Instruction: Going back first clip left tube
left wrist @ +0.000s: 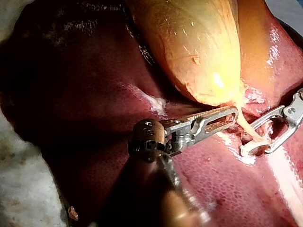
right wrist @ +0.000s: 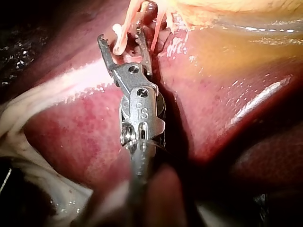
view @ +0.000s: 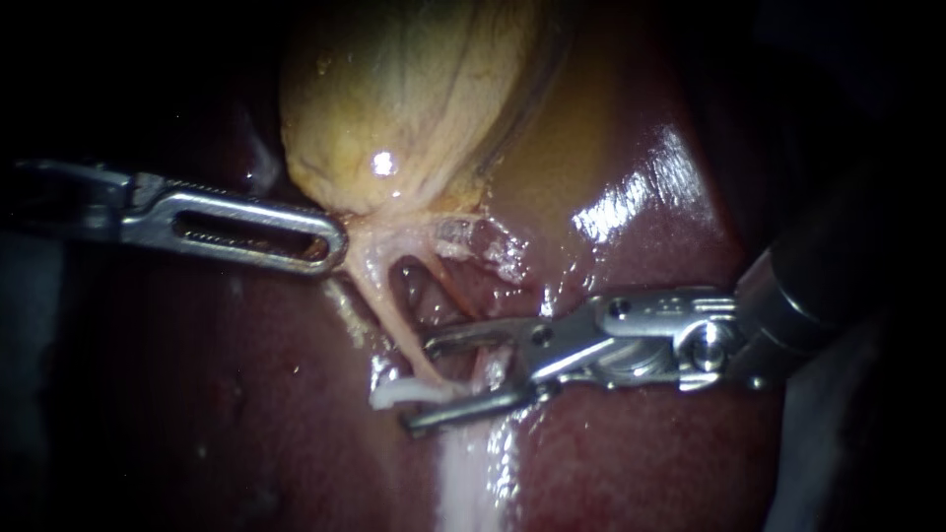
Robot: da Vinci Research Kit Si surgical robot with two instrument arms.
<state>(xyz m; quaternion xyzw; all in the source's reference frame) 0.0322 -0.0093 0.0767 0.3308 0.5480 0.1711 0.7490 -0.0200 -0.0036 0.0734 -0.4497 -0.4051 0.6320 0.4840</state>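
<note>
The yellow gallbladder lies on the dark red liver. From its neck the pale left tube runs down, with a thinner reddish tube to its right. A small white clip sits across the left tube's lower end. My right instrument has its jaws open, one on each side of the tube at the clip; the right wrist view shows the same gap. My left instrument is shut on the gallbladder's neck, as also seen in the left wrist view.
A pale white band runs over the liver below the right instrument's jaws. Wet, shiny liver rises right of the gallbladder. Whitish tissue lies beside the right instrument's shaft in its wrist view.
</note>
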